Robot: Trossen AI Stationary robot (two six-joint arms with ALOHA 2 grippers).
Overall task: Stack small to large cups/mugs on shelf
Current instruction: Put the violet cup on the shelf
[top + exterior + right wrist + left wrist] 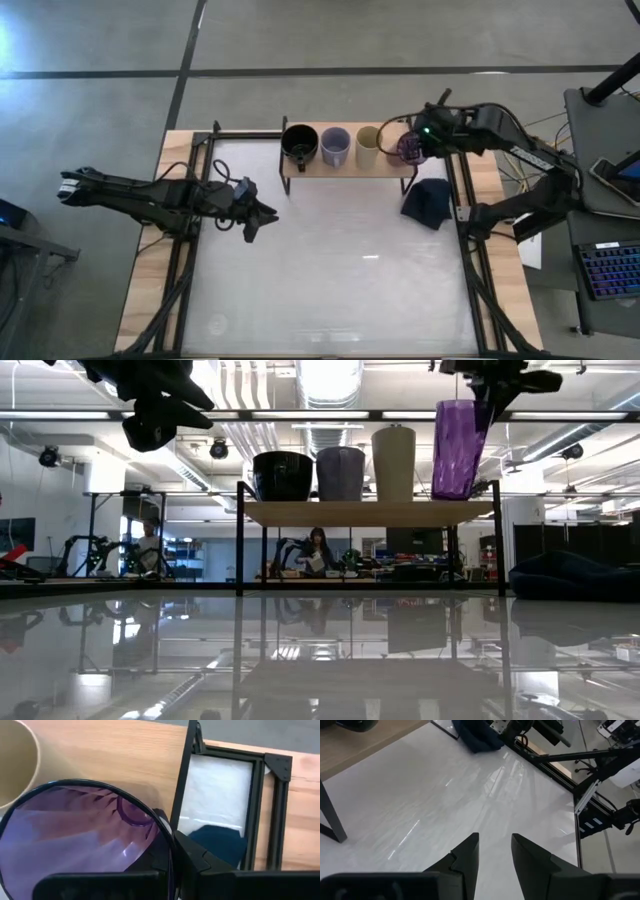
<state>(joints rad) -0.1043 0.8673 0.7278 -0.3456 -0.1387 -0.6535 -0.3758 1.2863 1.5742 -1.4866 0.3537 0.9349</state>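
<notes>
Four vessels now line the shelf (370, 512) in rising order: a black handled mug (299, 144), a lavender-grey handled mug (335, 147), a cream handleless cup (368, 146) and, directly under the right gripper (418, 140), the translucent purple tumbler (456, 448). That gripper comes down onto the tumbler from above, and its dark fingers (192, 857) pinch the rim wall, one inside and one outside, as the right wrist view shows. Holding by the rim keeps the fingers clear of the cream cup just beside it and lets the tallest piece be lowered straight into the last free slot at the end of the board. In the low view the tumbler's base appears level with the wooden top, though whether it rests fully or hangs a hair above I cannot tell. Below and outward from this gripper, a dark navy cloth lump (428, 200) lies on the white tabletop (330, 270), out of the way.

Well apart, the left gripper (255, 216) hovers over the table with its fingers (465, 857) spread and nothing between them, waiting clear of the shelf. The ordering looks complete, so the sensible next move would be a release and a straight lift, taking care not to tip the tumbler.
</notes>
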